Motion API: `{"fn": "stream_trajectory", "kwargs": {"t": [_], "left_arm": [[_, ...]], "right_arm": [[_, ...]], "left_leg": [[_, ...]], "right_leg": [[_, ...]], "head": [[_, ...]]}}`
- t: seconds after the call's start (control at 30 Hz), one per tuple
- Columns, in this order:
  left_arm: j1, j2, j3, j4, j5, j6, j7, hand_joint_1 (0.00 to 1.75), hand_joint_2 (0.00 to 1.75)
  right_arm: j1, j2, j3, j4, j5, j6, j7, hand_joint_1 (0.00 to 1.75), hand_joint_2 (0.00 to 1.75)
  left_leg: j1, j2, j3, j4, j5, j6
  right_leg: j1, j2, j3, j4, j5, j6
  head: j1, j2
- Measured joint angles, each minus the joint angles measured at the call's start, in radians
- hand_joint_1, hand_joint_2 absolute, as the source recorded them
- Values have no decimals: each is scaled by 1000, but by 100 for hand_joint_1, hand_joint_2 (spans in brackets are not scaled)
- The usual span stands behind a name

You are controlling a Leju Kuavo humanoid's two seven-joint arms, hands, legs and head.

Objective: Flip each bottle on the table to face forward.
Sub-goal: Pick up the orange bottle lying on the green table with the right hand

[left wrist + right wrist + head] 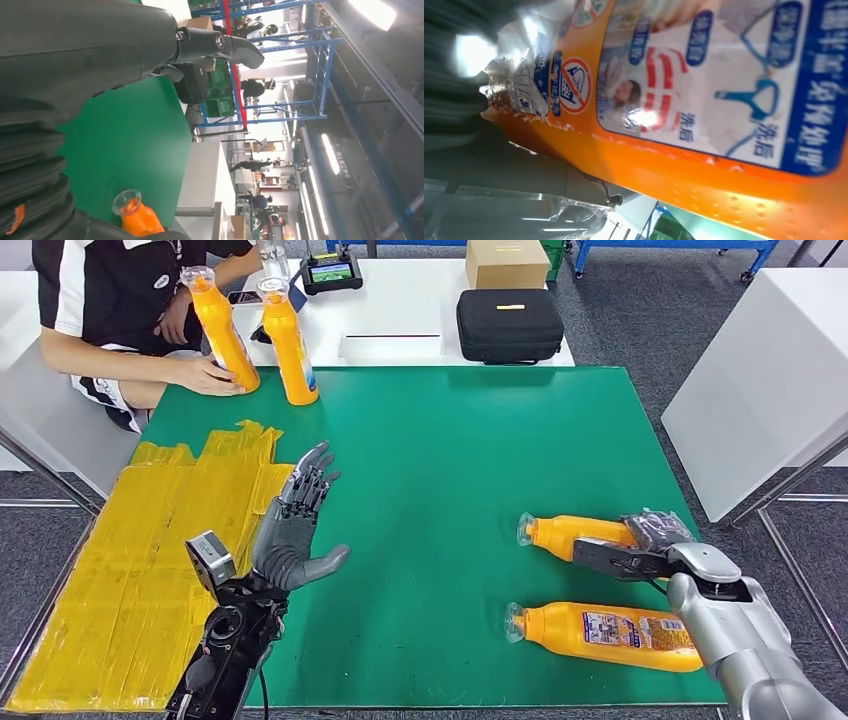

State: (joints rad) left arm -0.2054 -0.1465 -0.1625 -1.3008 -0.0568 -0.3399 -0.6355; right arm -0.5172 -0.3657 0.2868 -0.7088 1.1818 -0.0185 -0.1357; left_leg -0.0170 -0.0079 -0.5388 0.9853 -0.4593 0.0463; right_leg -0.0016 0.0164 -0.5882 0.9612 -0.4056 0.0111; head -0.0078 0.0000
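Observation:
Two orange bottles lie on their sides on the green mat at the right. My right hand grips the farther lying bottle by its body, fingers over it and thumb under; its label sits close in the right wrist view. The nearer lying bottle shows a white label, cap pointing left. Two more orange bottles stand upright at the mat's far left: one free, the other held by a person's hand. My left hand hovers open, fingers spread, over the mat's left side; its thumb holds nothing.
Yellow tape strips cover the mat's left part. A person sits at the far left corner. Behind the mat a white table carries a black case, a cardboard box and a controller. A white table stands to the right.

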Motion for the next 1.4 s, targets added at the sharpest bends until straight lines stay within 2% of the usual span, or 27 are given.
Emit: {"fn": "stream_trajectory", "kwargs": {"t": [0.23,0.43,0.63,0.83,0.97,1.13,1.27,1.4], "left_arm": [[14,0,0,-16,10,-3,27,0,175],[26,-3,0,-20,57,2,174,0,175],[25,-6,-13,2,80,13,199,0,175],[17,-8,-39,20,87,17,211,0,175],[4,-8,-51,32,87,18,214,0,175],[-22,-8,-78,42,87,24,221,0,175],[-32,-8,-98,44,89,19,232,0,175],[-40,-8,-111,50,90,17,235,0,175]], "right_arm": [[81,52,-55,-123,-38,-151,-54,175,175],[185,171,-182,-328,-221,-294,-145,175,175],[253,274,-251,-455,-298,-382,-186,175,175],[278,337,-262,-507,-367,-409,-218,175,175],[280,374,-258,-517,-443,-357,-257,175,175],[277,429,-212,-517,-643,-171,-296,175,175],[270,453,-166,-516,-791,-18,-313,175,175],[269,466,-137,-516,-825,23,-320,175,175]], "left_leg": [[1,-1,-3,0,0,0],[2,-1,-7,0,0,0],[2,-1,-8,0,0,0],[1,-1,-8,0,0,0],[1,-1,-8,0,0,0],[2,-1,-8,0,0,0],[2,-1,-8,0,0,-1],[2,-1,-8,0,0,-1]], "right_leg": [[0,-1,-3,0,0,0],[1,-1,-6,1,0,0],[1,-1,-7,1,0,0],[0,-1,-7,1,0,0],[0,-1,-7,1,0,0],[1,-1,-8,1,0,0],[1,-1,-8,1,0,0],[1,-1,-8,1,0,0]], "head": [[0,0],[0,0],[0,0],[0,0],[0,0],[0,0],[0,0],[0,0]]}}
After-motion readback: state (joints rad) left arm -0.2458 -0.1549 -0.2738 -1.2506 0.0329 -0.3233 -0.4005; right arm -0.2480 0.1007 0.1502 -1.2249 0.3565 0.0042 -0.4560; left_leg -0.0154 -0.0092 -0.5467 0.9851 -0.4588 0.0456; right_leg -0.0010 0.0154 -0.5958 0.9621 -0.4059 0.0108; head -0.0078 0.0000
